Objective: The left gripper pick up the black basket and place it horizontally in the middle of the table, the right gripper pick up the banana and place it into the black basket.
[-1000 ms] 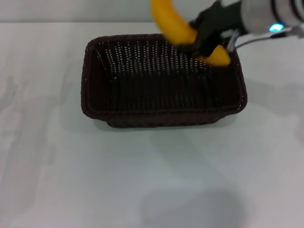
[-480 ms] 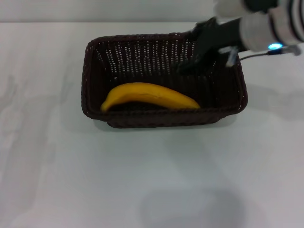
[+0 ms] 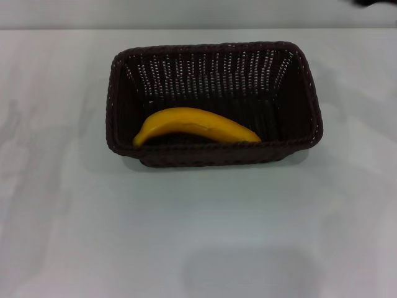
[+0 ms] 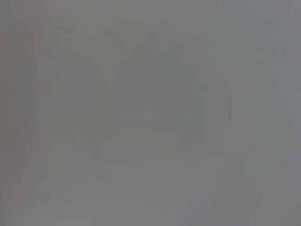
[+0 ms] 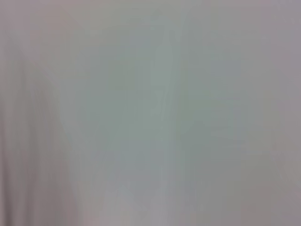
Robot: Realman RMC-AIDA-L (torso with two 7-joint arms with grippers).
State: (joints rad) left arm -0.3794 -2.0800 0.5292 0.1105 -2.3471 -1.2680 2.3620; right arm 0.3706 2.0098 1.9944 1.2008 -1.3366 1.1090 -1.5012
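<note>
The black basket (image 3: 127, 99) stands lengthwise across the middle of the white table (image 3: 198, 230) in the head view. The yellow banana (image 3: 195, 126) lies inside it along the near wall, its tip toward the right. Neither gripper shows in the head view; only a dark sliver at the top right edge (image 3: 372, 2) remains of the right arm. Both wrist views show only a blank grey surface with no fingers and no objects.
White tabletop lies on all sides of the basket, with a faint shadow on the near part of the table. No other objects are in view.
One second ago the right gripper held the banana over the basket. Half a second ago the banana lay in the basket and the gripper was above it. Now the right arm has left the view.
</note>
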